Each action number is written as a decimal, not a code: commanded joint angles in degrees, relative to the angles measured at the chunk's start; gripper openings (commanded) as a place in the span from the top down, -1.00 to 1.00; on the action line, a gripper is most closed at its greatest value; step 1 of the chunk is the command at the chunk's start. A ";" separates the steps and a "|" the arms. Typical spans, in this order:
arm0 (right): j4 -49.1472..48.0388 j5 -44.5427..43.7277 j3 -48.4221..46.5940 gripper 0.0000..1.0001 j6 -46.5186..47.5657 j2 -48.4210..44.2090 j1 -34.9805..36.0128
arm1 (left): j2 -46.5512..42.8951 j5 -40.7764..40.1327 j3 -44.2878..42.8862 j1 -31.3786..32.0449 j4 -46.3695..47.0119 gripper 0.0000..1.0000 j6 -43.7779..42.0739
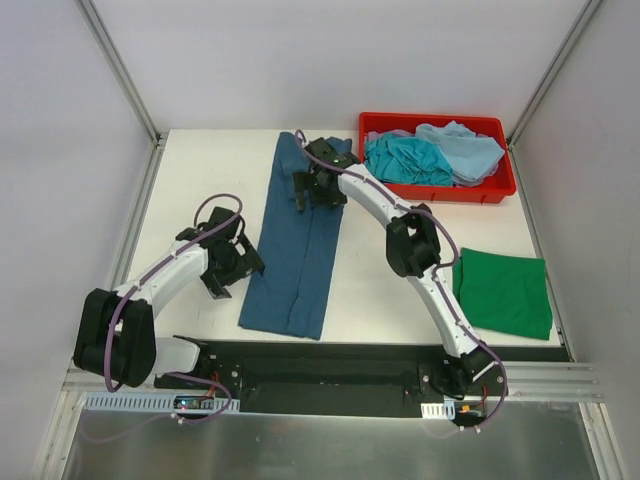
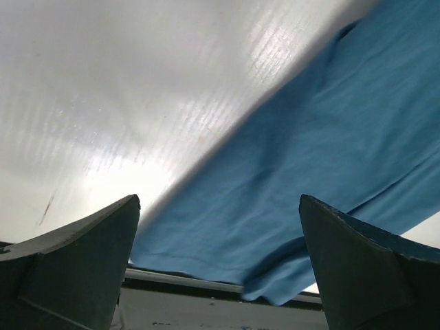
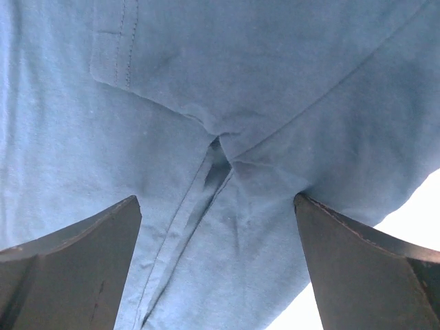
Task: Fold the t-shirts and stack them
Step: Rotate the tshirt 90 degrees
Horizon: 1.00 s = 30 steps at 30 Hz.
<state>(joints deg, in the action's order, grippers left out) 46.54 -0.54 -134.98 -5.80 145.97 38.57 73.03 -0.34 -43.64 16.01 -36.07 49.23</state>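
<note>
A dark teal-blue t-shirt lies folded lengthwise into a long strip down the middle of the white table. My left gripper is open at the strip's left edge, near its lower half; its wrist view shows the shirt's edge between the fingers. My right gripper is open over the strip's upper end; its wrist view shows the folded seams between the fingers. A bright green t-shirt lies folded at the right. Turquoise and pale blue shirts sit in the red bin.
The red bin stands at the back right of the table. Metal frame rails and white walls border the table on the left, right and back. A black strip runs along the near edge by the arm bases.
</note>
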 commanded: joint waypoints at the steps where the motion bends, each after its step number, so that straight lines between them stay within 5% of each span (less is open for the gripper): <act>1: -1.09 4.39 -7.75 -0.93 9.04 5.03 -4.20 | 2.37 4.46 -2.24 -0.45 2.58 -0.98 -2.12; 11: -10.51 13.10 2.50 -0.93 28.29 -10.16 -3.59 | 1.50 11.84 1.71 -0.45 3.82 -0.98 -4.76; 19: -16.64 6.87 36.04 -0.93 24.27 -37.57 0.97 | -1.58 13.17 7.86 2.44 4.26 -0.70 -2.22; 23: -28.41 5.02 62.15 -0.93 19.00 -52.77 6.42 | 0.53 13.35 8.04 4.73 4.26 -0.29 -1.86; 30: -31.52 1.77 79.68 -0.97 5.89 -64.06 16.70 | 4.30 12.29 9.53 5.61 4.17 0.48 -1.95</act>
<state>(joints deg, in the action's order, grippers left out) 19.18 4.47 -60.34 8.23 84.40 51.31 75.66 12.08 -35.38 21.06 -31.09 47.31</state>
